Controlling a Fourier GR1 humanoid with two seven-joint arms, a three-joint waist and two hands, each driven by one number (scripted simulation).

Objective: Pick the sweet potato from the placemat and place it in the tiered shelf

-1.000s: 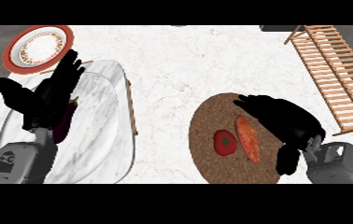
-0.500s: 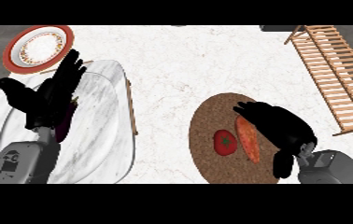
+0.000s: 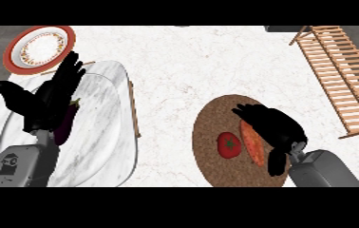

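Brown woven round placemat (image 3: pixel 210 141) on a white marbled desk (image 3: pixel 203 70), taken here as the landmark. On the placemat: an orange sweet potato (image 3: pixel 252 139), long and lying lengthwise toward the mat's right side, and a red tomato (image 3: pixel 229 144) with a green stem just left of it, the two close together, contact not clear. Right hand (image 3: pixel 277 127), black, on a grey forearm that enters from the lower edge at the mat's right: it lies over the right side of the placemat and over the sweet potato's right flank, fingers bent and pointing up-left across the potato's upper end, thumb hanging down below the palm; whether the fingers actually close round the potato cannot be told, as the hand hides that side. The potato lies flat on the mat. Well to the upper right of the placemat: a light wooden slatted shelf (image 3: pixel 333 75), running diagonally to the right edge. Well to the left of the placemat: a large white marble tray (image 3: pixel 105 127) with a thin wooden strip along its right rim. On the tray, a dark purple eggplant (image 3: pixel 67 122), partly hidden. Left hand (image 3: pixel 49 101), black, over the tray's left part, fingers straight and spread, pointing up, holding nothing. Far upper left of the placemat: a round plate (image 3: pixel 38 49) with a red rim and speckled inner band.
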